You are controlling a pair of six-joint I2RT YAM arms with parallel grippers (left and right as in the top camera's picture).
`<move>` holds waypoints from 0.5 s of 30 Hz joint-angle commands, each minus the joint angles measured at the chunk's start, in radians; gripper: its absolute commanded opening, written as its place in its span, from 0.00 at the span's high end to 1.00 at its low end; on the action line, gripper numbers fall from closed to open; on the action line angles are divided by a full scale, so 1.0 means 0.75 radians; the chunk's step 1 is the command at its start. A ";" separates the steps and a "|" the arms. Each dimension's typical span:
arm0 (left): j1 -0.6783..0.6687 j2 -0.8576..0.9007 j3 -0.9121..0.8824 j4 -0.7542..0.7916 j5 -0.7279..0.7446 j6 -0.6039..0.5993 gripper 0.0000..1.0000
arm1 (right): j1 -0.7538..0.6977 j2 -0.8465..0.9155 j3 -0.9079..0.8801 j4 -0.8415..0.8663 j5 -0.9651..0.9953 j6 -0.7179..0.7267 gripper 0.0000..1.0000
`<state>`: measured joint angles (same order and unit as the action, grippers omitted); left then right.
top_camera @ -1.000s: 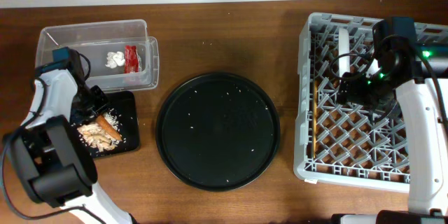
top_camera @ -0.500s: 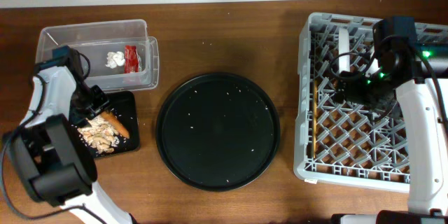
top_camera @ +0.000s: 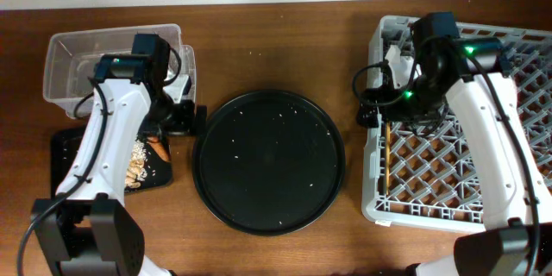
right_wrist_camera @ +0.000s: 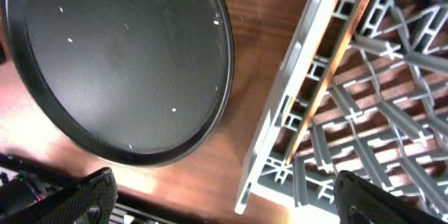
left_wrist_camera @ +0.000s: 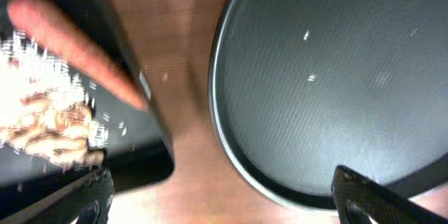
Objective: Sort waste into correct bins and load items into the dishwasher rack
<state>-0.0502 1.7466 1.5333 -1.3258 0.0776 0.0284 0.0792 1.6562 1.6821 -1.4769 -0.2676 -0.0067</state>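
Note:
An orange carrot (top_camera: 158, 149) (left_wrist_camera: 70, 42) lies in the shallow black bin (top_camera: 65, 151) (left_wrist_camera: 140, 164) beside beige food scraps (top_camera: 136, 162) (left_wrist_camera: 42, 126). The clear tub (top_camera: 73, 52) behind it is largely covered by my left arm. My left gripper (top_camera: 185, 119) (left_wrist_camera: 227, 206) is open and holds nothing; it hovers between that bin and the round black tray (top_camera: 267, 162). The thin wooden stick (top_camera: 388, 159) (right_wrist_camera: 329, 87) lies in the grey dishwasher rack (top_camera: 448, 181) (right_wrist_camera: 392, 133) along its left wall. Over that wall hangs my right gripper (top_camera: 369, 108) (right_wrist_camera: 227, 203), open and empty.
The large round black tray (left_wrist_camera: 336, 77) (right_wrist_camera: 119, 63) fills the middle of the table, dotted with crumbs. A white piece (top_camera: 397, 62) shows in the rack's far left corner, half behind my right arm. Bare wood lies between tray and rack.
My left gripper opened, left the carrot in the black bin and swung right toward the round tray. The right arm moved left from the rack's inside to its left wall.

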 commanded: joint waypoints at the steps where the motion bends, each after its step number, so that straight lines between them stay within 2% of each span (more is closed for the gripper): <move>1: 0.005 -0.063 0.005 -0.027 -0.040 -0.003 0.01 | -0.001 -0.022 0.000 -0.026 0.023 0.023 0.02; 4: 0.005 -0.199 -0.014 -0.020 -0.041 -0.018 0.01 | -0.001 -0.102 -0.097 0.042 0.023 0.031 0.02; 7: 0.005 -0.400 -0.126 0.084 -0.045 -0.047 0.01 | -0.001 -0.288 -0.330 0.232 0.024 0.031 0.02; 10: 0.005 -0.678 -0.335 0.242 -0.045 -0.053 0.01 | -0.002 -0.567 -0.637 0.496 0.025 0.031 0.02; 12: 0.005 -0.944 -0.524 0.360 -0.044 -0.059 0.01 | -0.002 -0.829 -0.843 0.632 0.090 0.030 0.02; 15: 0.005 -1.248 -0.721 0.445 -0.044 -0.153 0.01 | -0.002 -1.139 -0.982 0.676 0.210 0.030 0.02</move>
<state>-0.0494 0.9768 1.0935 -1.0176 0.0475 -0.0242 0.0792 0.9413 0.9974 -0.9798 -0.1974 0.0147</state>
